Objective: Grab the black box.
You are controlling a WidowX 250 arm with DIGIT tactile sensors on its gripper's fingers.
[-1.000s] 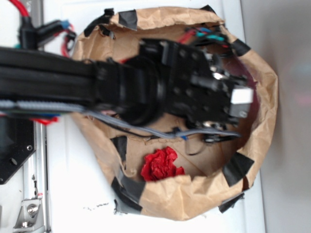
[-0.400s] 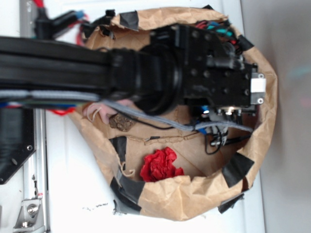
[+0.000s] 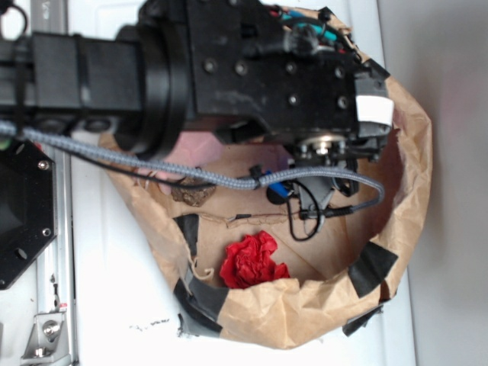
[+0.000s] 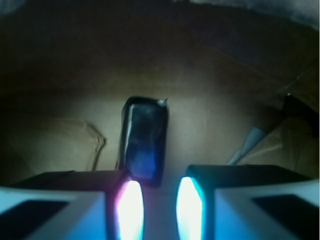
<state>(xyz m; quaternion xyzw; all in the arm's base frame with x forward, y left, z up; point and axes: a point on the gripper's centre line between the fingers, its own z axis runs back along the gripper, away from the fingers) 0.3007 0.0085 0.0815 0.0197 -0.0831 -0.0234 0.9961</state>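
Black box [image 4: 144, 140] lying on the brown paper floor of the taped paper-bag nest [image 3: 412, 191], glossy, long axis running away from the wrist camera, near end just ahead of the fingertips and a little toward the left-hand finger in the wrist view. Gripper [image 4: 155, 210] parted by a narrow gap, holding nothing; glowing inner finger faces [image 4: 131, 207] empty, box not yet between them. Hidden from the exterior view, though: box fully covered there by the black wrist housing. Compared with a second ago, arm swung toward the upper rim of the nest and looming larger in the exterior view; wrist head now over the upper-middle part of the bag, no longer so far right. Newly uncovered below it: brown lumpy chunk [image 3: 192, 194] and a sliver of pink plush [image 3: 191, 145] at the left, both partly or wholly masked earlier. Red crumpled object [image 3: 253, 259] unmoved at the lower wall, well apart from the gripper. Grey braided cable [image 3: 152, 164] now draped across the bag opening. Judged meaning: approach lined up on the right target, grasp not begun; likely need of a small sideways correction, and perhaps a wider gap, before closing.
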